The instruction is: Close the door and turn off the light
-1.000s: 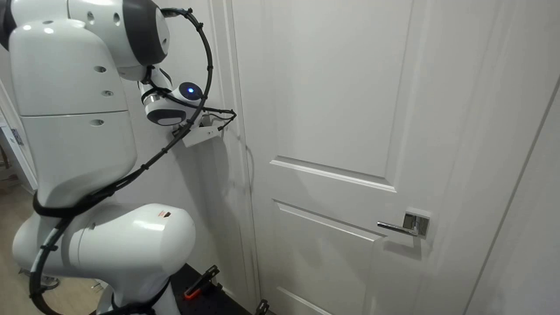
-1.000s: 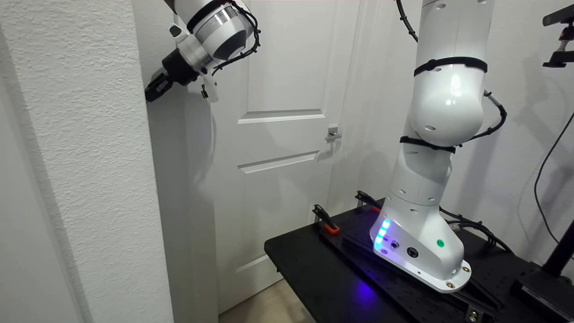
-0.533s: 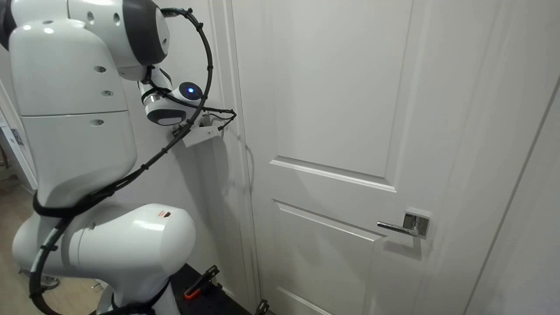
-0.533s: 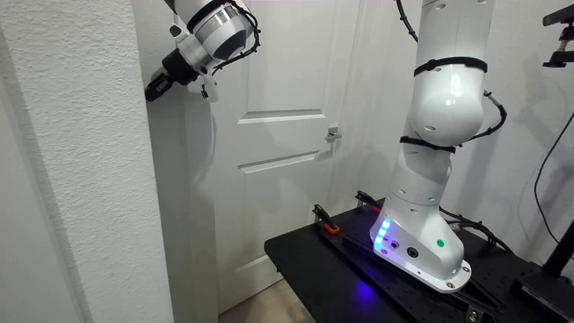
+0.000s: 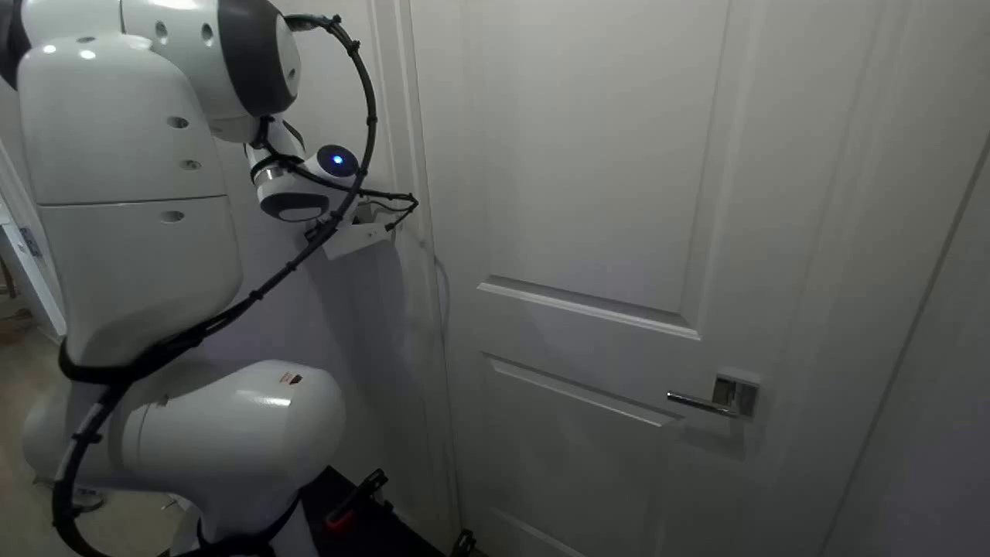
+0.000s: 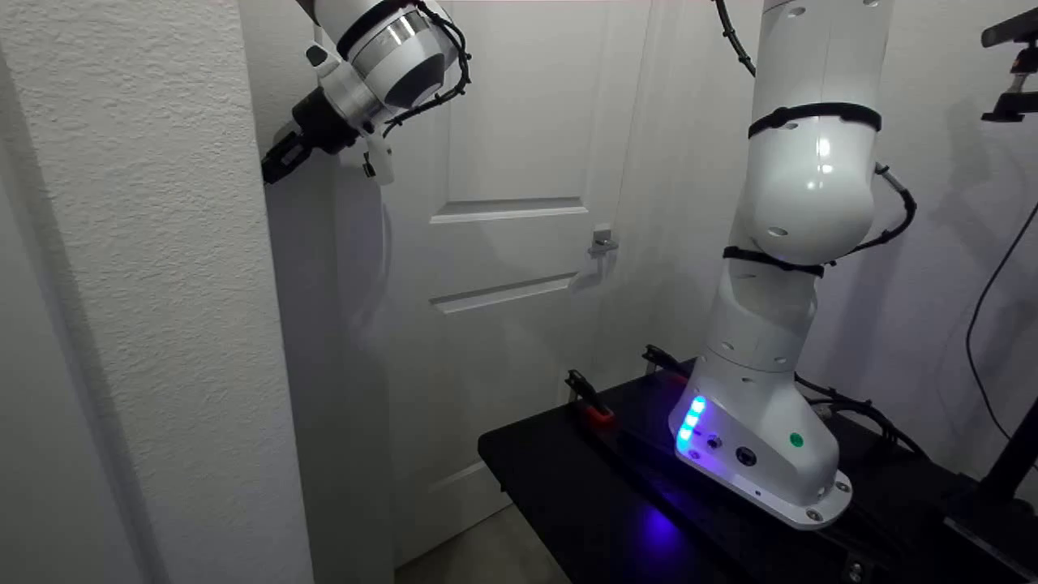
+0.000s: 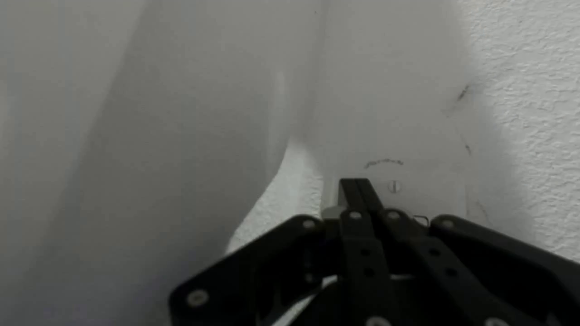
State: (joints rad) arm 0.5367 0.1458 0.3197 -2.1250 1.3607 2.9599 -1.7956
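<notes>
1. The door (image 5: 634,255) looks shut. It is tall and white and stands in a white frame (image 5: 401,77). In an exterior view it takes up the side from one o'clock to five o'clock.
2. Its shiny handle (image 5: 735,398) is at four o'clock there. So the first job, closing the door, looks done.
3. The pincer (image 7: 358,186) is squeezed tight, well apart from the handle. Its two black fingers (image 7: 364,242) press together, and there is nothing between them.
4. In the wrist view, a small white switch plate (image 7: 430,186) peeks out at three o'clock from the pincer's tip. It has a little screw (image 7: 394,186) in it. The fingers hide part of the plate, so it is hard to tell whether they touch it.
5. The light itself is not in any view. But the room looks dim and gray, so the second job is probably done too, or very nearly. What seems left is to make sure the light is off and take the pincer away.
6. In an exterior view, the black bench (image 6: 539,466) is between four and five o'clock. The foot (image 6: 758,430) of the robot arm (image 6: 778,324) stands on it, and a strip of blue lights (image 6: 691,423) makes the bench glow. Two clamps (image 6: 587,392) sit between ten and eleven o'clock from the foot.
7. A bumpy white wall (image 6: 162,284) stands at nine o'clock, and some pale floor (image 6: 486,547) shows at six o'clock.
</notes>
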